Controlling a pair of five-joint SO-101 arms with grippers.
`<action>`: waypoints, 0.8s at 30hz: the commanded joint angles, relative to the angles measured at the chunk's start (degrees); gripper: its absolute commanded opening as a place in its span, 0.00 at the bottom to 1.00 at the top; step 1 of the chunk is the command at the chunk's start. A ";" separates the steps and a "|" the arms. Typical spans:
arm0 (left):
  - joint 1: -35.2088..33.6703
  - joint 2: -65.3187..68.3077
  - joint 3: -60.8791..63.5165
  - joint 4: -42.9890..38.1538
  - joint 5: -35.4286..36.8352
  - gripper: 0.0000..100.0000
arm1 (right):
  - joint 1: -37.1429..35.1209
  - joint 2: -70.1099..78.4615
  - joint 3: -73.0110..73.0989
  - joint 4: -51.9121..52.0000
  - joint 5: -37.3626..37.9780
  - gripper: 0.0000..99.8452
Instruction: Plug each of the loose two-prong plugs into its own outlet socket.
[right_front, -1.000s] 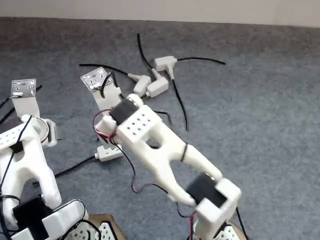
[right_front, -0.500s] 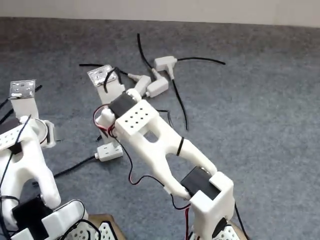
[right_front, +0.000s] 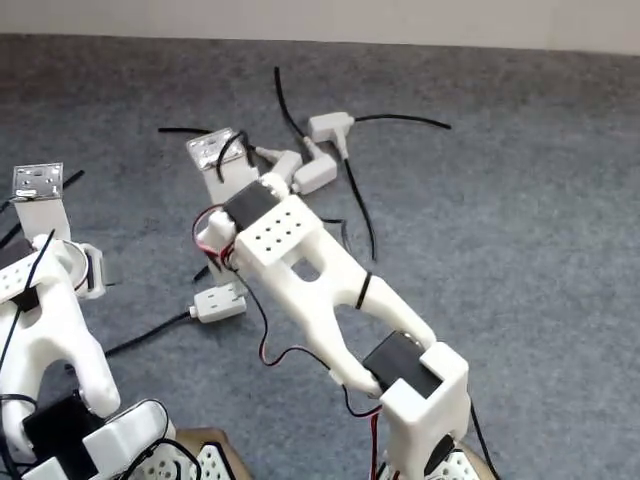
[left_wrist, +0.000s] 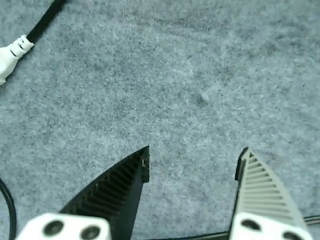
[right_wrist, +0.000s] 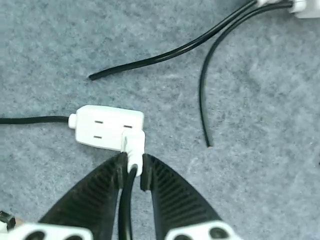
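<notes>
The right gripper (right_wrist: 132, 172) pinches a white two-prong plug (right_wrist: 134, 146) between its black ribbed fingers, and the plug's black cord (right_wrist: 126, 200) runs back down between them. The plug's front end meets the near corner of a white outlet socket (right_wrist: 102, 127) lying flat on the grey carpet (right_wrist: 260, 150). The slots on the socket's upper face are bare, and the prongs themselves are hidden, so whether they sit in any slot cannot be told.

From above, the same socket (right_front: 220, 302) lies just beside the right arm's wrist, its cord trailing off toward the left arm. Farther up the carpet sits a loose cluster of white plugs – one T-shaped (right_front: 332, 126), one angled block (right_front: 315, 175) and a slimmer one (right_front: 284, 162) – with black cords (right_front: 360, 200) curling away from them.

The left gripper (left_wrist: 192, 157) hangs over bare carpet with its fingers spread and nothing between them. A white cord fitting (left_wrist: 10, 50) with a black lead lies well apart from it.
</notes>
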 joint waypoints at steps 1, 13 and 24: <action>-0.48 -0.75 -0.75 -0.88 -0.62 0.29 | -1.01 -0.75 -2.42 0.40 -0.70 0.01; -0.57 -0.75 -0.75 -0.62 -0.62 0.29 | -1.27 -0.04 -2.33 -0.92 -0.18 0.01; -3.82 -0.84 -0.75 -0.70 -3.08 0.29 | -1.36 5.32 -2.95 -2.59 -0.18 0.01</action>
